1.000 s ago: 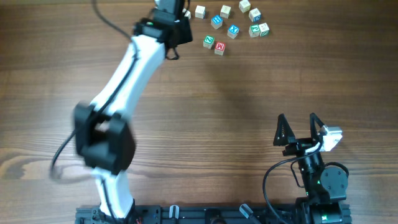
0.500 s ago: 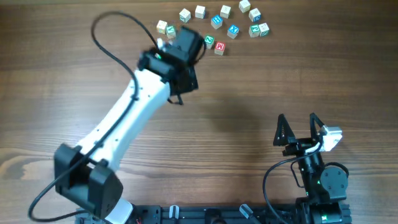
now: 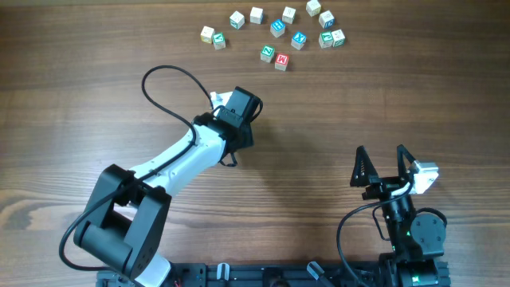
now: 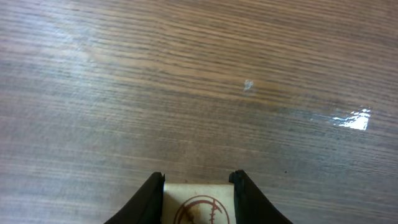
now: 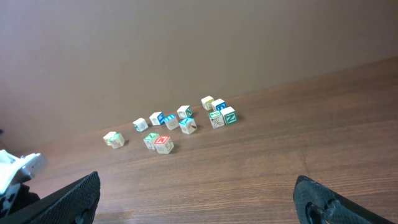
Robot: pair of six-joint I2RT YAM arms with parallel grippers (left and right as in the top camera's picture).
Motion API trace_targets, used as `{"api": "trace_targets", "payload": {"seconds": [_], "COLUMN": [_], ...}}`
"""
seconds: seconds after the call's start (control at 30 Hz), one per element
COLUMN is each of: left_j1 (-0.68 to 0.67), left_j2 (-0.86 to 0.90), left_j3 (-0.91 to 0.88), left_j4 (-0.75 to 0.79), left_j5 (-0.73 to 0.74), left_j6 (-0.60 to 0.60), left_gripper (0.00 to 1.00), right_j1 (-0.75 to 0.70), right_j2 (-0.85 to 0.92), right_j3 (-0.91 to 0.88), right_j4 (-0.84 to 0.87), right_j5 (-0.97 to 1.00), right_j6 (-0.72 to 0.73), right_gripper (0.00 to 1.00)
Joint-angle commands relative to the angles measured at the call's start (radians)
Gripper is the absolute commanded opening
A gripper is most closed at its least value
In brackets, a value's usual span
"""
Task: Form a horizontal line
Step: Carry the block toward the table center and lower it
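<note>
While the left gripper (image 3: 237,108) hangs over the middle of the table (image 3: 374,96), it is clenched on a pale cube (image 4: 196,202). The left wrist view shows this cube wedged between the two dark fingers (image 4: 153,190), touching both. A reddish-brown round drawing is on the face turned to the camera, but the frame's lower edge cuts it off, so I cannot read it. In the overhead view the gripper's own body hides the cube. Bare wood lies ahead of the fingers, with a small white speck (image 4: 248,84) and a patch of glare.

At the far edge of the table the other cubes (image 3: 276,27) lie in a loose scatter, not in a row. Among them the X cube (image 3: 298,37) sits blue side up, with a red cube (image 3: 281,60) and a green cube (image 3: 267,53) just nearer the arms. Three more with pale tops lie behind them. Two cubes (image 3: 213,37) sit side by side at the left end, a little apart from the rest. The held cube is well apart from all of these.

Near the right front of the table the right gripper (image 3: 382,163) is released. Its fingers (image 3: 360,166) are spread wide and grasp nothing. Its wrist view looks across the wood to the same scatter, the red cube nearest to it.
</note>
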Motion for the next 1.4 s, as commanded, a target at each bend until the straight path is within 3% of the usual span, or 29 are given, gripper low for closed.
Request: {"api": "trace_targets", "payload": {"seconds": [0.0,0.27,0.47,0.6,0.93,1.03,1.37], "left_j1": [-0.009,-0.009,-0.009,-0.009,-0.009,-0.009,-0.009], "left_j2": [-0.001,0.002,0.002,0.005,0.047,0.073,0.082], "left_j3": [-0.035,-0.047,-0.047,-0.048,-0.048,-0.048,-0.048], "left_j4": [0.040,0.074,0.074,0.074,0.074,0.074,0.074], "left_j5": [-0.020,0.021,0.063,0.074,0.074,0.078,0.120], "left_j6": [0.114,0.113,0.105,0.106,0.093,0.044,0.045], "left_gripper": [0.17,0.26,0.27,0.36,0.34,0.37,0.45], "right_j1": [0.004,0.004,0.004,0.004,0.004,0.004,0.004], "right_j2": [-0.003,-0.003,-0.003,-0.003,-0.003,-0.003,-0.003], "right_j3": [0.000,0.000,0.000,0.000,-0.001,-0.001,0.000], "right_j4": [0.002,0.002,0.002,0.002,0.002,0.002,0.002], "right_j5": [0.003,0.003,0.003,0.003,0.003,0.003,0.003], "right_j6": [0.004,0.004,0.004,0.004,0.004,0.004,0.004], "right_gripper": [1.00,1.00,1.00,1.00,1.00,1.00,1.00]}}
